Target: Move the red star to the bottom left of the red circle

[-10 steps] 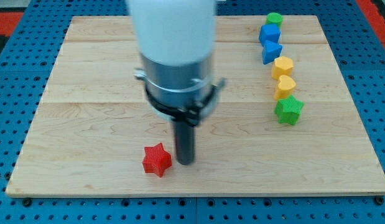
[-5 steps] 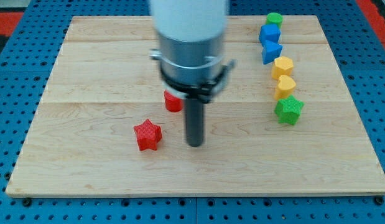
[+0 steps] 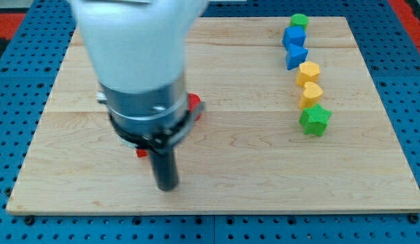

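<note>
The arm is ending in a dark rod with no claw on it, so there is no open or closed state to report. The tip [image 3: 167,187] is resting on the wooden board [image 3: 264,169] near the view's bottom, left of the middle. Above it, the arm's broad grey and white body is blocking much of the board's left half.

The red star [image 3: 140,152] is showing only as a small red sliver at the lower left edge of the arm's collar; the rest of it is hidden, so its star shape cannot be confirmed from what is visible. That sliver is sitting just above and to the left of the tip, close to the rod, and whether they are touching cannot be told. The red circle [image 3: 194,102] is peeking out at the right edge of the arm's body, up and to the right of the red sliver, and is also mostly covered.

Along the view's right side a line of blocks is running from top to bottom, well apart from the tip: a green round block [image 3: 299,20] at the top, a blue cube [image 3: 294,36], a blue triangle [image 3: 296,55], a yellow hexagon [image 3: 309,71], a yellow heart-like block [image 3: 311,93], and a green star [image 3: 315,120] at the lower end. Neighbouring blocks in this line are sitting touching or just beside one another.
</note>
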